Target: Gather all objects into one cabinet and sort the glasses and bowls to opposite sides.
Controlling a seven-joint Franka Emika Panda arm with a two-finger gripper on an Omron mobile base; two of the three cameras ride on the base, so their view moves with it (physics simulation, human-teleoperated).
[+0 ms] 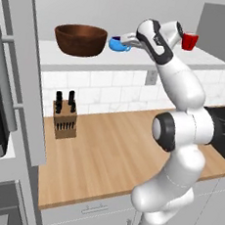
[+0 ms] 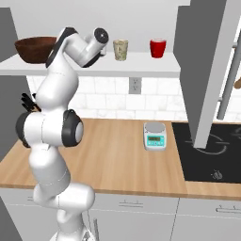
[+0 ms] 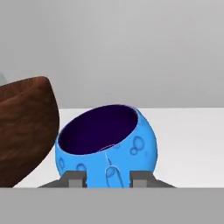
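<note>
The small blue mug stands on the white shelf board of the cabinet, just right of the large brown wooden bowl. My gripper is at the mug's near side, open, its two finger tips on either side of the thin handle. In the left base view the hand reaches the mug from the right. Farther right on the same shelf stand the beige patterned tumbler and the red cup. The bowl sits close to the mug's left.
Open grey cabinet doors hang at the left and at the right. Below the shelf, the wooden counter carries a knife block and a small scale. A black cooktop lies at the right.
</note>
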